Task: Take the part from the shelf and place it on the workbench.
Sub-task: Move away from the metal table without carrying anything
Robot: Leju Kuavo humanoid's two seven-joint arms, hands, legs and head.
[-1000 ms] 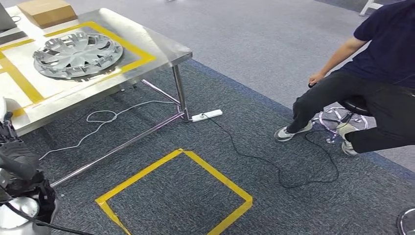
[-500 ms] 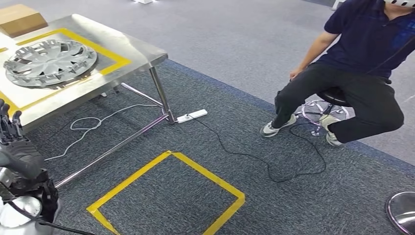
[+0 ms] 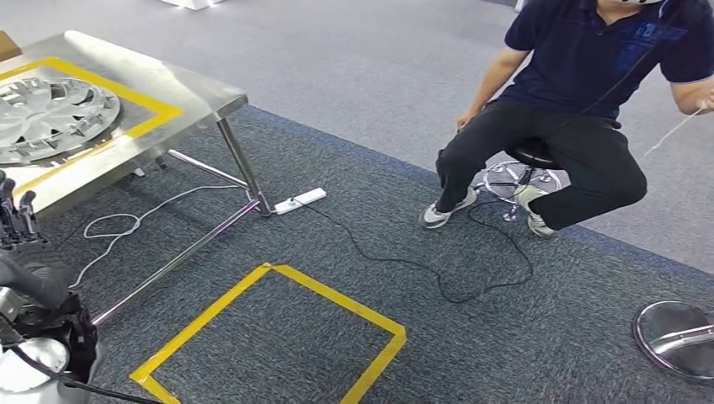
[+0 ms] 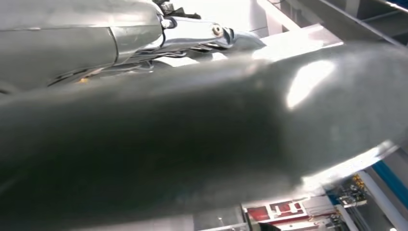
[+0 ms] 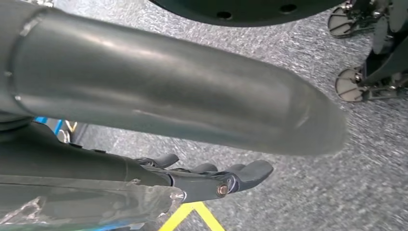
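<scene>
silver part [image 3: 46, 118] lies on workbench [image 3: 198, 101]; left robot hand [image 3: 21, 223] seemingly spread, holding nothing.

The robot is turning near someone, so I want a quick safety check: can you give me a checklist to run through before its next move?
1. Silver wheel cover lying on the steel workbench inside the yellow tape: ok.
2. Left hand empty, dark fingers pointing up: ok.
3. Right hand empty over the carpet: ok.
4. Seated person in dark clothes close by: not ok.
5. Black cable and white power strip on the floor: not ok.
6. Shelf position: cannot tell.
</scene>
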